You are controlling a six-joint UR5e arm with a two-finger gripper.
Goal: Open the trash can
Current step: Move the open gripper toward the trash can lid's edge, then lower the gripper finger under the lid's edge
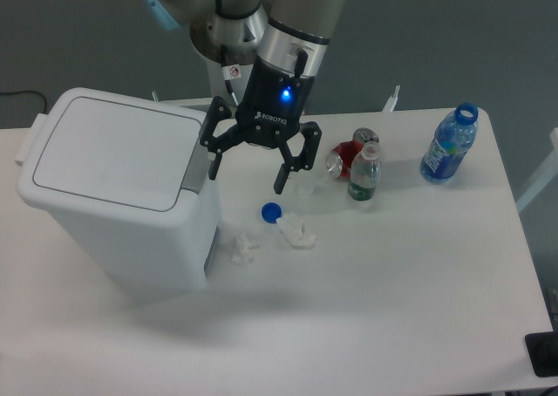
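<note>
1. Nearest the camera: a wide bare stretch of white tabletop point(366, 309), with a dark object point(542, 354) cut off at the lower right corner.
2. Left side: the trash can point(113, 195), large, white, upright on the tabletop, lid flat and shut, grey push-button strip point(197, 165) along the lid's right edge.
3. Just right of the trash can's base: a small crumpled white paper scrap point(240, 246), lying on the tabletop.
4. A little further right: a second crumpled white scrap point(297, 233), with a blue bottle cap point(271, 211) just beside it on its upper left.
5. Above the cap and scraps: the gripper point(247, 169), black, blue light glowing on its body, pointing downward; jaws spread wide with nothing between them; left-hand finger close beside the grey push-button strip, contact not clear; right-hand finger hanging above the blue cap.
6. Behind the scraps, mid-table: a small clear bottle point(364, 173) standing upright, and a red can point(347, 157) lying tipped just beside it, the two touching or nearly so.
7. Far right, well apart from the rest: a blue water bottle point(449, 145), upright, with a blue cap on.
8. Farthest back: the arm's silver base point(228, 30) behind the tabletop's rear edge, against a dark grey floor.
</note>
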